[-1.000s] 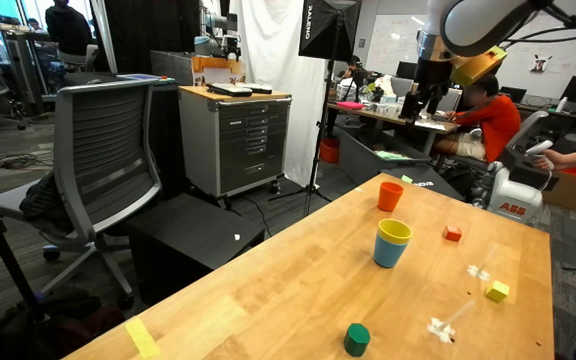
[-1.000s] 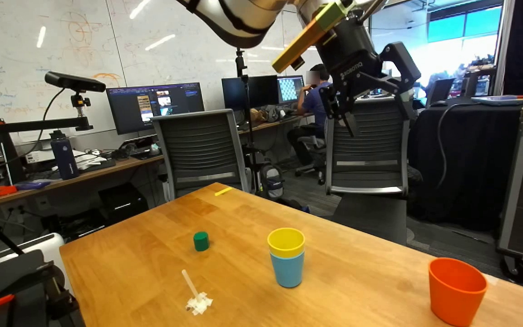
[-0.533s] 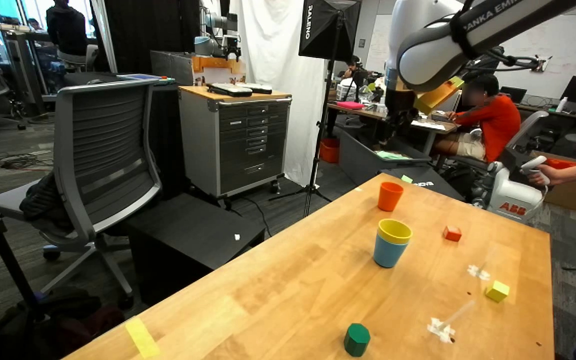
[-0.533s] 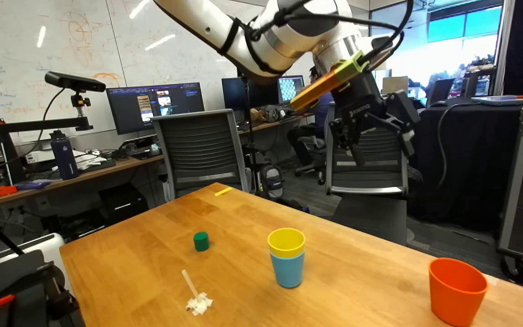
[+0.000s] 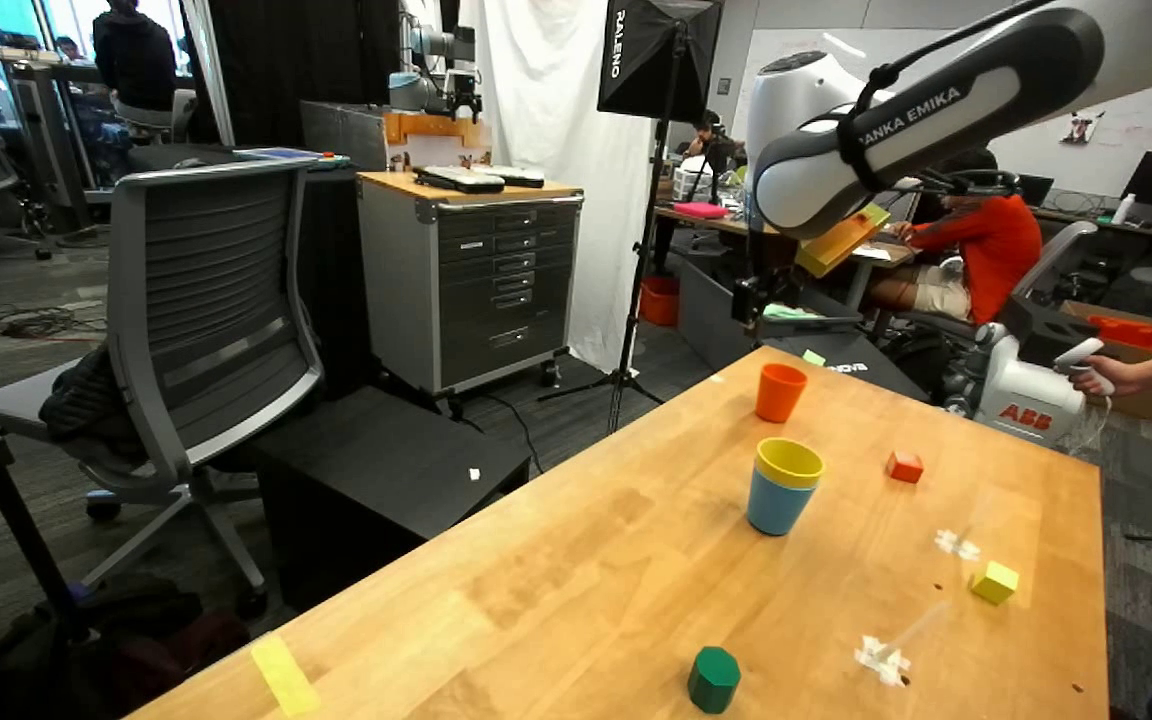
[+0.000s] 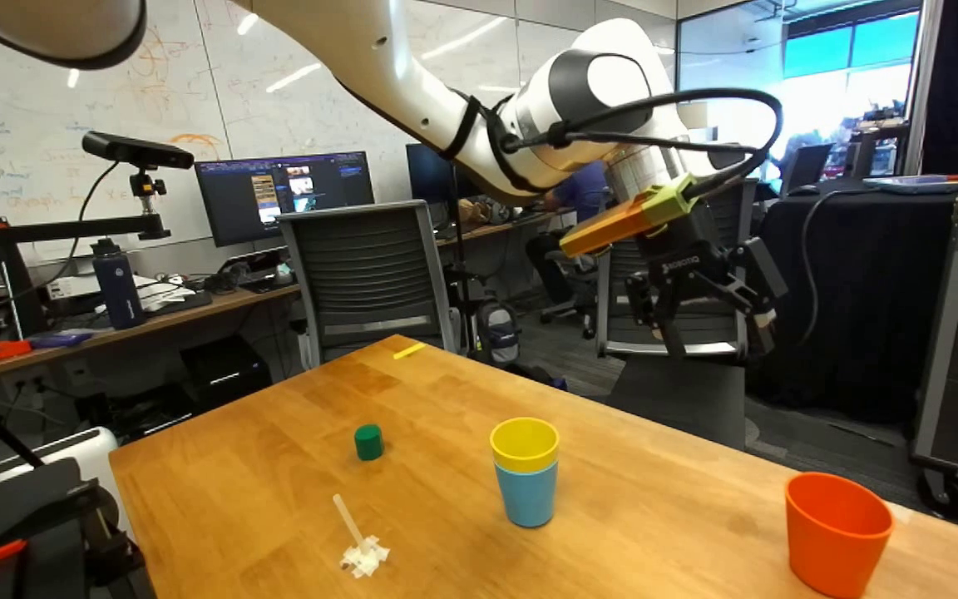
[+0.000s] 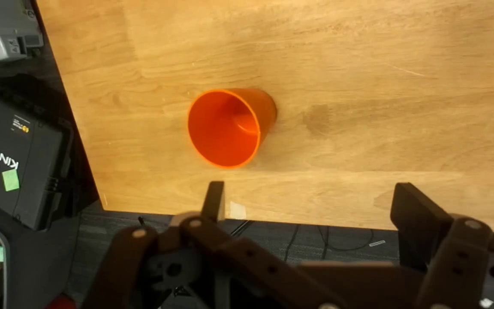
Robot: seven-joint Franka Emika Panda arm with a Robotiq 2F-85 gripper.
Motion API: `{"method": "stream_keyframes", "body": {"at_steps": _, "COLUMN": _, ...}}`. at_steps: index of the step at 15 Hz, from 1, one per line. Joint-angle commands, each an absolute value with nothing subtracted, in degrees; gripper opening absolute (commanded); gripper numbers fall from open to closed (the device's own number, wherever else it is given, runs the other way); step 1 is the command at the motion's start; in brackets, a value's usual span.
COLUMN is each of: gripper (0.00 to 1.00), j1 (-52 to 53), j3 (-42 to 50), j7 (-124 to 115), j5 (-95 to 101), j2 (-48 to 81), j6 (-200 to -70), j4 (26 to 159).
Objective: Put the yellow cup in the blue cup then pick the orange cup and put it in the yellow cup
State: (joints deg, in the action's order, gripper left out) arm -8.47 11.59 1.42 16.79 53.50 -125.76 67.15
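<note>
The yellow cup [image 5: 789, 460] sits inside the blue cup [image 5: 779, 505], its upper part showing above the blue rim; both stand upright on the table. The wrist view does not include this pair. Near the table's end stands the orange cup [image 6: 837, 537], upright and apart from them. From above, the orange cup [image 7: 225, 128] appears with its hollow inside visible. My gripper [image 7: 310, 186] is wide open with nothing between its fingers. It hangs above table height, and in the wrist view the orange cup lies beyond the left fingertip, not between the jaws.
A red block [image 5: 904, 467], a yellow block [image 5: 995, 582] and a dark green piece [image 6: 368, 442] lie on the table [image 5: 556, 560]. A thin stick [image 6: 350, 524] stands up from white tape. Past the table's end is a black case [image 7: 15, 154].
My arm has come down and reached farther out, bringing the open gripper lower, toward the table end with the orange cup. The cups and blocks have stayed put.
</note>
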Motion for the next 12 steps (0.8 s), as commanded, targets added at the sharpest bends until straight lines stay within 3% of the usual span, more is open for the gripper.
{"method": "stream_keyframes", "body": {"at_steps": 1, "gripper": 1.0, "j1": -10.9, "j3": 10.8, "j7": 3.6, "j5": 14.6, "j2": 59.2, "j6": -122.3, "j4": 59.2}}
{"method": "stream_keyframes", "body": {"at_steps": 12, "gripper": 1.0, "j1": -14.4, "j3": 11.1, "j7": 3.9, "j5": 12.5, "j2": 69.7, "j6": -117.7, "j4": 49.0}}
